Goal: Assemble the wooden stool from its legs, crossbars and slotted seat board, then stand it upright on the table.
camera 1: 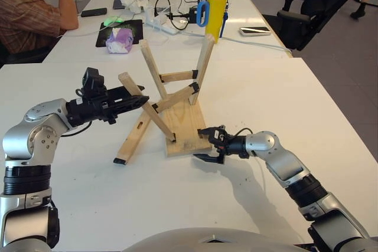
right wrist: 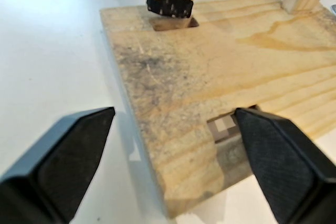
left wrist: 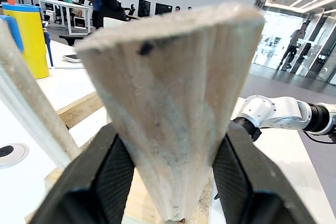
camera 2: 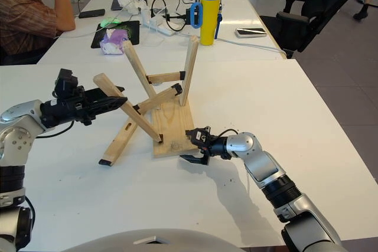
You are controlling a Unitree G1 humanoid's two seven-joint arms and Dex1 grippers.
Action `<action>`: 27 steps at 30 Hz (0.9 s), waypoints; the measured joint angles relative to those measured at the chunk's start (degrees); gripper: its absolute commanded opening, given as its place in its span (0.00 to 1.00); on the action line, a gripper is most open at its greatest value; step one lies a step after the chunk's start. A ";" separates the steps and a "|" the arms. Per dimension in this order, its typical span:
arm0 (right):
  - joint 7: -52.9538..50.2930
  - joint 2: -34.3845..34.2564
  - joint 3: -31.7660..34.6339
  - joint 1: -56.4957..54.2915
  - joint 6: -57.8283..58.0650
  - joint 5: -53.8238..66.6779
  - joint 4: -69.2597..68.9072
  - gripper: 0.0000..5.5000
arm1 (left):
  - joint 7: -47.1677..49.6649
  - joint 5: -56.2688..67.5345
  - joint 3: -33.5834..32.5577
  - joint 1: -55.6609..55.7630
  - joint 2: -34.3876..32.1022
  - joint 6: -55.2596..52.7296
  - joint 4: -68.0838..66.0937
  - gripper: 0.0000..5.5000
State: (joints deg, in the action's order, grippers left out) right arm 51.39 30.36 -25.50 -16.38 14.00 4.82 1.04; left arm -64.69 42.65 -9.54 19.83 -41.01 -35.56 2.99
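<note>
Right claw (camera 1: 199, 144) wide, straddling seat board (right wrist: 210, 77) corner (slot partly hidden) | left claw (camera 1: 140, 102) clamped on leg (left wrist: 173, 103)

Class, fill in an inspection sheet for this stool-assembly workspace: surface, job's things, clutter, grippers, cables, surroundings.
Surface: white table.
Job's things: seat board flat on the table; two legs standing in it, joined by a crossbar; third leg slanted; fourth leg lying beside the board.
Clutter: yellow bottle, purple bag, phone, all behind the work.
Grippers: left gripper shut on the third leg; right gripper open, either side of the board's near corner.
Cables: white cable behind the stool.
Surroundings: office chair.
</note>
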 measured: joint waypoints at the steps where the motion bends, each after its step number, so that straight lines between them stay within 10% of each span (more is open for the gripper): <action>1: 0.01 0.00 0.00 0.00 0.00 -0.01 -0.01 0.77 | -0.21 -0.07 0.31 0.44 0.00 -0.01 0.02 0.37; 27: 0.07 -0.69 -0.34 -0.56 1.85 -2.22 -0.37 0.77 | -8.15 -11.78 14.05 7.53 -3.35 14.03 -3.82 0.37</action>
State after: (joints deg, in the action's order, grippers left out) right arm 51.46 29.67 -25.84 -16.94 15.85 2.60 0.67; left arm -72.84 30.87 4.51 27.36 -44.35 -21.53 -0.82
